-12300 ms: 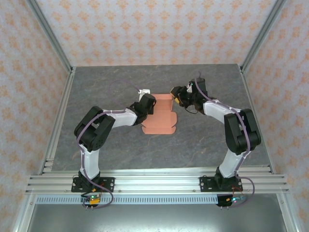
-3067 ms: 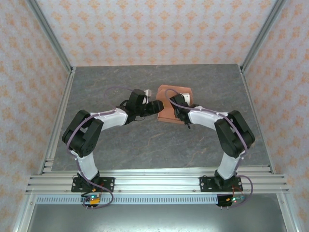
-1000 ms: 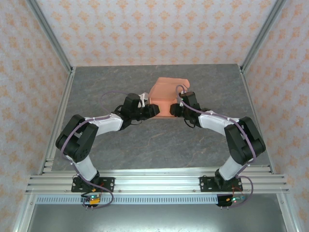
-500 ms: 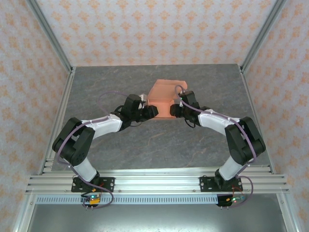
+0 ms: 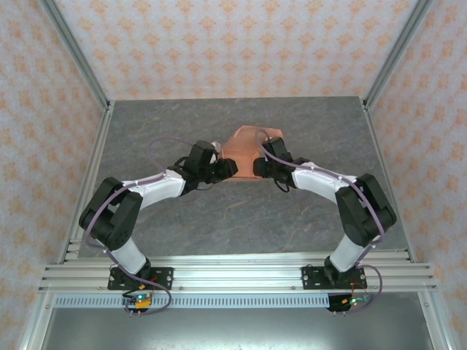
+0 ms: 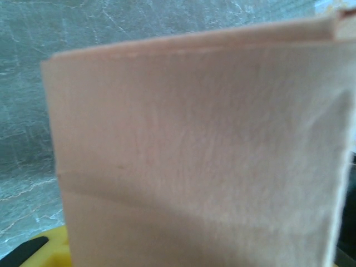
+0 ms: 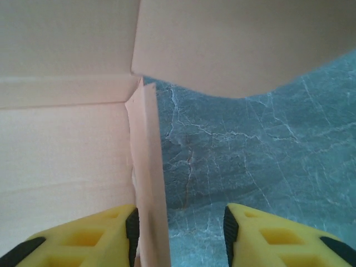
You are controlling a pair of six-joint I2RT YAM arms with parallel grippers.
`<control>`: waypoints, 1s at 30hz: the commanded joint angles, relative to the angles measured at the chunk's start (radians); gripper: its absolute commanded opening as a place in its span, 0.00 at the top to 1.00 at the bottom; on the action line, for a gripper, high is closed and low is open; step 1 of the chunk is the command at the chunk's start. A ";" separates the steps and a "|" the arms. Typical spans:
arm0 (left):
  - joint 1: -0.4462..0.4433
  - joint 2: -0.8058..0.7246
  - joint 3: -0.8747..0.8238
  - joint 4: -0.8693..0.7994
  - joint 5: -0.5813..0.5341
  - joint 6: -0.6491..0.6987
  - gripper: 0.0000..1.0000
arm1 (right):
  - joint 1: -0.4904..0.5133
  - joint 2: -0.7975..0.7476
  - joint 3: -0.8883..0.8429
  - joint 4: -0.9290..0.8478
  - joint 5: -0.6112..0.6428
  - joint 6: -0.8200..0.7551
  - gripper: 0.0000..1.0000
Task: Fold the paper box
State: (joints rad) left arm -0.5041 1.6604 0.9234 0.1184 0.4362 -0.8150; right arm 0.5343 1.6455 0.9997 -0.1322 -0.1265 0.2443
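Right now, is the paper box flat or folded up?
Partly folded, not closed. The paper box has a side wall standing up from its base in the right wrist view, and a round-edged flap is untucked.

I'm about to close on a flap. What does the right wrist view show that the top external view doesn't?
Right wrist: the right gripper is open astride a thin side wall of the paper box, with one finger on the box's inner side and the other over bare table. Top external: the left gripper at the box's opposite side, and the box's whole outline mid-table. Both: the salmon box, partly folded, with the right gripper at its edge.
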 commanded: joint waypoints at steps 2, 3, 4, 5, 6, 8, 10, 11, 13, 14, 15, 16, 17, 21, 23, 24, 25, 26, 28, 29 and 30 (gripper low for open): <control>-0.004 -0.021 0.022 -0.019 -0.039 -0.012 0.71 | -0.026 -0.145 0.006 -0.016 -0.043 0.066 0.52; -0.004 -0.019 0.022 -0.015 -0.039 -0.015 0.71 | -0.035 -0.155 0.008 -0.023 -0.077 0.057 0.53; -0.006 -0.014 0.023 -0.012 -0.033 -0.016 0.71 | -0.045 -0.161 0.003 -0.019 -0.113 0.045 0.53; -0.005 -0.009 0.025 -0.010 -0.026 -0.016 0.71 | -0.050 -0.160 -0.007 -0.009 -0.138 0.033 0.54; -0.006 -0.006 0.027 -0.008 -0.021 -0.015 0.71 | -0.058 -0.154 -0.014 -0.002 -0.164 0.015 0.55; -0.007 -0.007 0.025 -0.004 -0.023 -0.017 0.71 | -0.059 -0.131 -0.003 -0.029 -0.180 -0.021 0.58; -0.007 -0.012 0.022 0.005 -0.018 -0.023 0.71 | -0.056 -0.106 0.013 -0.064 -0.206 -0.068 0.59; -0.008 -0.015 0.022 0.009 -0.011 -0.022 0.71 | -0.055 -0.089 0.015 -0.069 -0.212 -0.082 0.59; -0.010 -0.019 0.022 0.007 -0.007 -0.004 0.71 | -0.054 -0.055 0.021 -0.077 -0.224 -0.116 0.59; -0.010 -0.021 0.019 0.004 -0.012 0.003 0.71 | -0.055 -0.036 0.031 -0.086 -0.220 -0.132 0.59; -0.010 -0.021 0.017 0.004 -0.014 0.002 0.71 | -0.054 -0.020 0.040 -0.095 -0.203 -0.142 0.59; -0.010 -0.019 0.018 0.006 -0.011 -0.003 0.71 | -0.054 -0.010 0.041 -0.093 -0.184 -0.145 0.59; -0.011 -0.016 0.018 0.016 0.004 -0.009 0.71 | -0.054 -0.002 0.041 -0.087 -0.165 -0.145 0.59; -0.013 -0.004 0.023 0.035 0.038 -0.016 0.71 | -0.054 0.032 0.045 -0.052 -0.107 -0.150 0.59; -0.015 -0.002 0.026 0.034 0.040 -0.020 0.71 | -0.054 0.051 0.071 -0.065 -0.113 -0.158 0.59; -0.015 0.002 0.030 0.033 0.045 -0.021 0.71 | -0.054 0.058 0.082 -0.074 -0.122 -0.158 0.60; -0.016 0.005 0.035 0.032 0.048 -0.017 0.71 | -0.053 0.064 0.086 -0.076 -0.130 -0.159 0.61; -0.017 0.007 0.039 0.025 0.048 -0.011 0.71 | -0.050 0.070 0.090 -0.076 -0.129 -0.158 0.61; -0.019 0.009 0.044 0.022 0.043 -0.003 0.71 | -0.043 0.089 0.100 -0.091 -0.117 -0.160 0.60; -0.019 0.013 0.046 0.020 0.043 -0.001 0.71 | -0.040 0.101 0.108 -0.102 -0.109 -0.157 0.60; -0.019 0.019 0.045 0.026 0.048 -0.001 0.71 | -0.034 0.109 0.112 -0.101 -0.104 -0.156 0.61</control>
State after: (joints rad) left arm -0.5156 1.6623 0.9333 0.1230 0.4671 -0.8230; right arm 0.4824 1.7226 1.0801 -0.2020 -0.2661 0.1024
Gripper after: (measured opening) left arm 0.403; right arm 0.394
